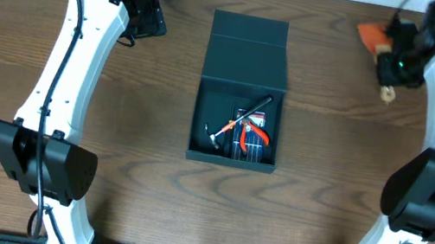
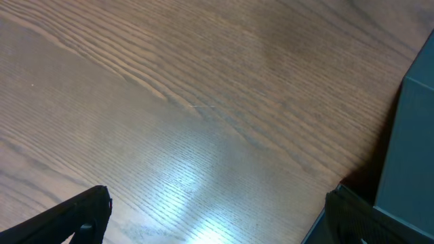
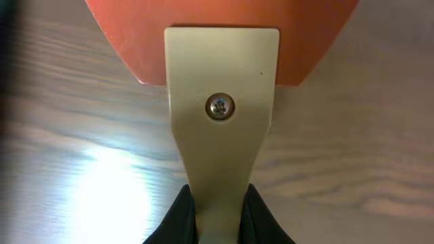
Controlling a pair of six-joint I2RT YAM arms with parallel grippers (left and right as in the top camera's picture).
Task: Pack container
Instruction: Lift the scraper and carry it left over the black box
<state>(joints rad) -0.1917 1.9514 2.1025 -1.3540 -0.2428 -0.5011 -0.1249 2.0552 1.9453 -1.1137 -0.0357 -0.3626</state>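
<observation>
The right tool [image 3: 220,217] is pinching the narrow cream neck of what looks like a scraper [image 3: 221,68], an orange blade screwed to a cream handle. The blade points away from the fingers. It hangs over the far right part of the table [image 1: 310,198], and I can't tell whether the scraper is clear of the wood.

The container [image 1: 245,61] sits mid-table with its lid thrown open and lying flat on the far side. From the right tool it lies to the robot's left and a little nearer the base. With the lid back, its long axis runs front to back, and the open well is the near half.

The left tool [image 2: 217,227] has its fingers spread wide on nothing, just off the container's far left corner. It is nearer the container than the right tool, but the right arm carries the load, so the move looks like its job.

Bare wood lies between the scraper and the box, so nothing blocks the way. The right wall must be cleared, though. A small hammer [image 1: 239,121] and red-handled pliers [image 1: 256,133] lie slantwise in the well, so free room there is tight.
</observation>
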